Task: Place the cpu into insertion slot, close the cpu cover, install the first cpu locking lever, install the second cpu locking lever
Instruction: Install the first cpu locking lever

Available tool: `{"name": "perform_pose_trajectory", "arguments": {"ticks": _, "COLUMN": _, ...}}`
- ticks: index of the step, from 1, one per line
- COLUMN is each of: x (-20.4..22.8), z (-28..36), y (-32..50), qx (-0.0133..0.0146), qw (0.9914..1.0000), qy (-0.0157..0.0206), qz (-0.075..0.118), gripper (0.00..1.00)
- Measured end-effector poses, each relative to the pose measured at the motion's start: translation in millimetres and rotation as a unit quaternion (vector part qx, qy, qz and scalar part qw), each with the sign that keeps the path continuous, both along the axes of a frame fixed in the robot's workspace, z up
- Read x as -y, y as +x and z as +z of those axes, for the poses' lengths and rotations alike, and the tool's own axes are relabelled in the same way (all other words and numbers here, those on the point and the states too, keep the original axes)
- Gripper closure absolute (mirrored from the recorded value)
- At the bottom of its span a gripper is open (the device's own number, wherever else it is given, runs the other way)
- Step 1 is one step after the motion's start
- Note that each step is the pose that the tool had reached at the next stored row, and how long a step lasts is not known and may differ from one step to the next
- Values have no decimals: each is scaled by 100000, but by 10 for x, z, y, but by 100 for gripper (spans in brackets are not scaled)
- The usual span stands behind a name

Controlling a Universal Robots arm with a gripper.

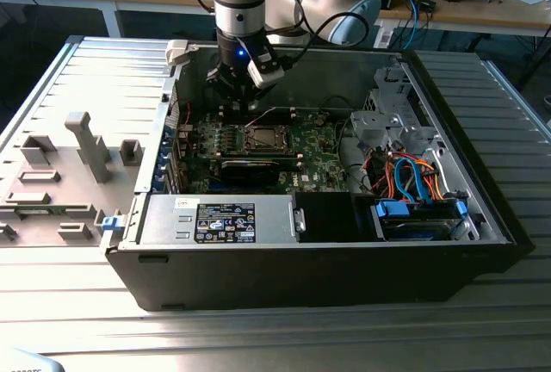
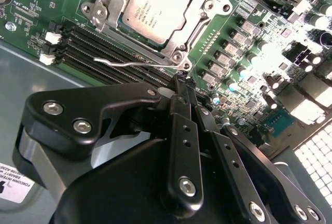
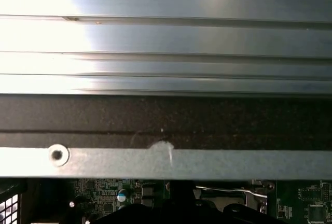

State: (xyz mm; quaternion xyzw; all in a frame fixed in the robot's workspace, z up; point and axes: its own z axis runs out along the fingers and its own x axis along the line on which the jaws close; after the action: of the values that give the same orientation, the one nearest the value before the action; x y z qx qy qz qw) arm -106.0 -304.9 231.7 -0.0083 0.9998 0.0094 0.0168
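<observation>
The cpu [image 2: 154,7] lies flat in its socket on the green motherboard [image 2: 244,6], its pale metal top showing. The cpu cover [image 2: 203,12] lies down around it as a silvery frame. One thin wire locking lever [image 2: 136,64] stands free beside the socket, its hooked end away from the fingers. My gripper [image 2: 181,81] hovers just off the socket's corner with its black fingers [image 2: 178,130] pressed together, shut, tips by the lever's near end; contact cannot be told. In the exterior view the gripper [image 1: 240,88] hangs inside the open case above the socket [image 1: 262,138] and lever [image 1: 260,118].
The open computer case [image 1: 310,269] rests on a ribbed metal table [image 1: 95,62]. Memory slots [image 2: 98,47] run beside the socket. A drive cage with orange and blue cables [image 1: 413,174] fills the exterior view's right. The case wall [image 3: 166,162] runs close by in the first wrist view.
</observation>
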Motion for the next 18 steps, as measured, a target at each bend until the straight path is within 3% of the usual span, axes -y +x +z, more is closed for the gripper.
{"name": "perform_pose_trajectory", "arguments": {"ticks": 18, "x": 0, "z": -78, "y": 17, "qx": 1, "qw": 100000, "qy": 2, "qz": 0, "gripper": 89}}
